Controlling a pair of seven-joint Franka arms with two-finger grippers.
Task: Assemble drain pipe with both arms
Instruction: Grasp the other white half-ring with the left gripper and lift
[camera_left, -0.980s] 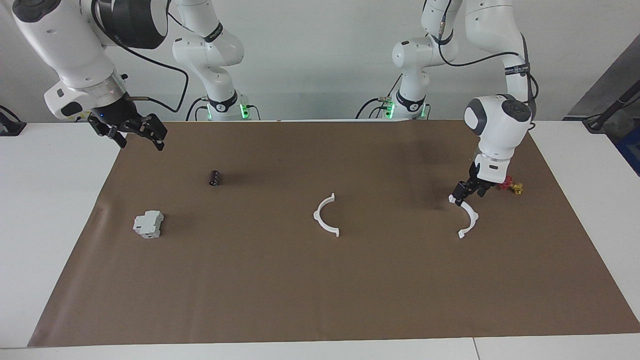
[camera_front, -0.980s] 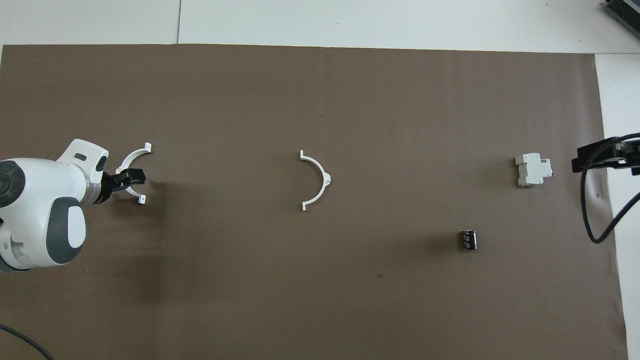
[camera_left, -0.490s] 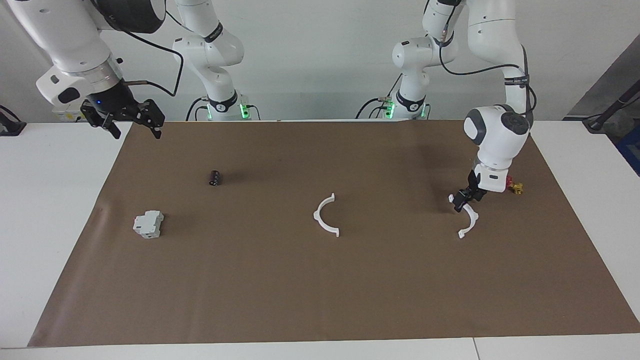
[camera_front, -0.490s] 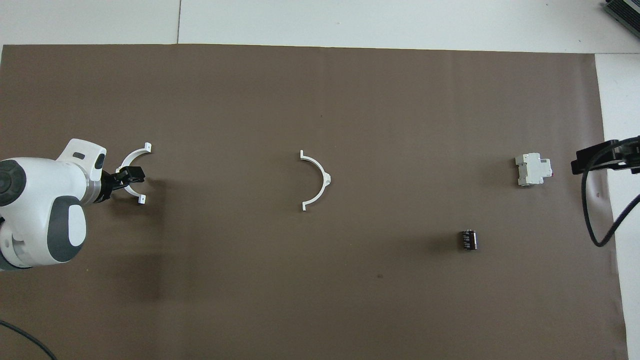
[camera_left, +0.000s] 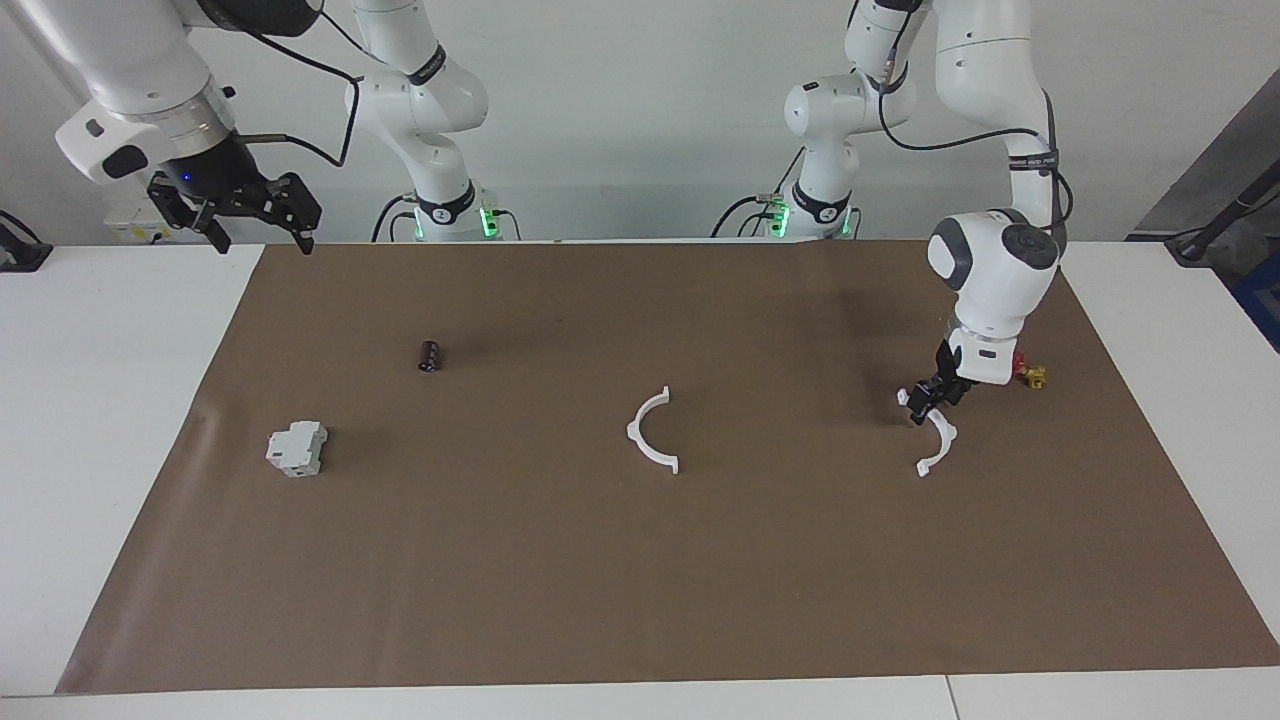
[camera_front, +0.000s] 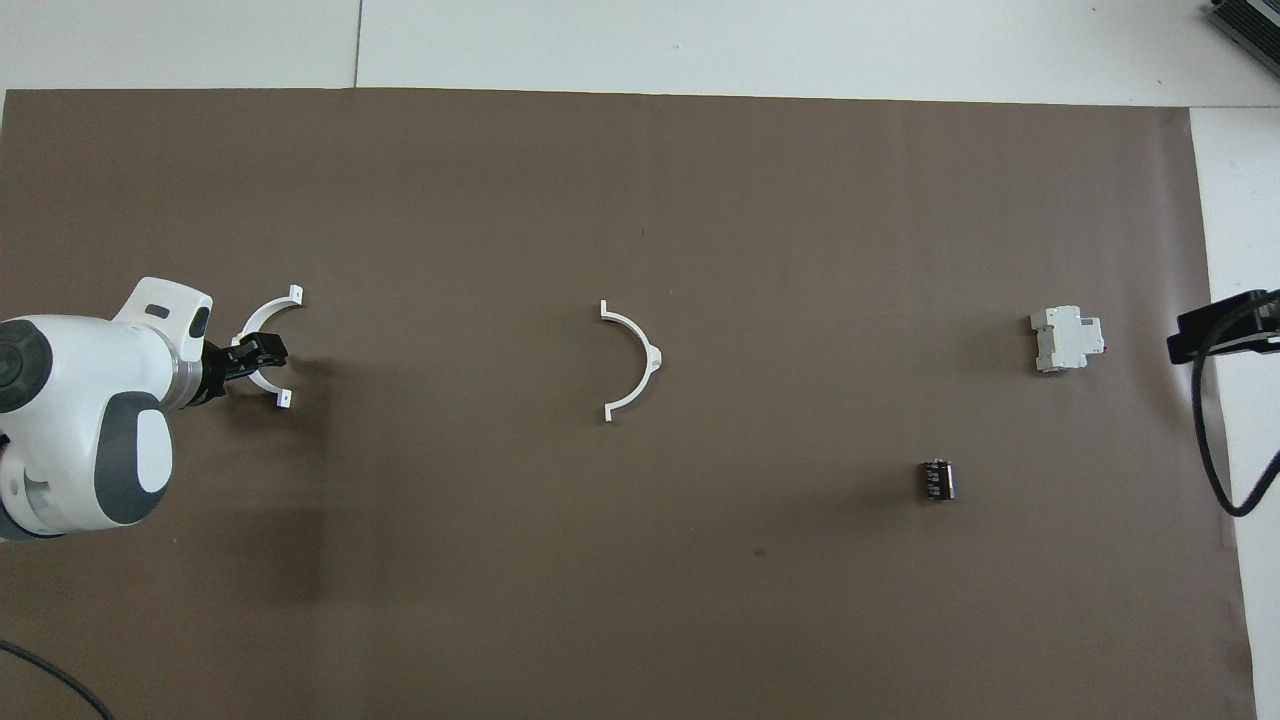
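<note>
The drain pipe lies as two separate white half-rings on the brown mat. One half-ring (camera_left: 652, 432) (camera_front: 632, 360) rests alone at the mat's middle. The second half-ring (camera_left: 943, 440) (camera_front: 262, 313) lies toward the left arm's end. My left gripper (camera_left: 925, 403) (camera_front: 255, 356) is down at the mat on this half-ring's arc, at the part nearer the robots. The half-ring rests flat on the mat. My right gripper (camera_left: 260, 235) (camera_front: 1220, 330) hangs open and holds nothing, high over the mat's corner at the right arm's end.
A grey-white boxy block (camera_left: 297, 448) (camera_front: 1067, 340) and a small dark cylinder (camera_left: 429, 355) (camera_front: 936, 479) sit toward the right arm's end. A small red and yellow part (camera_left: 1028, 374) lies beside the left gripper. The brown mat (camera_left: 640, 580) covers most of the white table.
The right gripper has moved only slightly, near the mat's corner at the robots' end. The left gripper has settled lower onto its half-ring, which has stayed in place.
</note>
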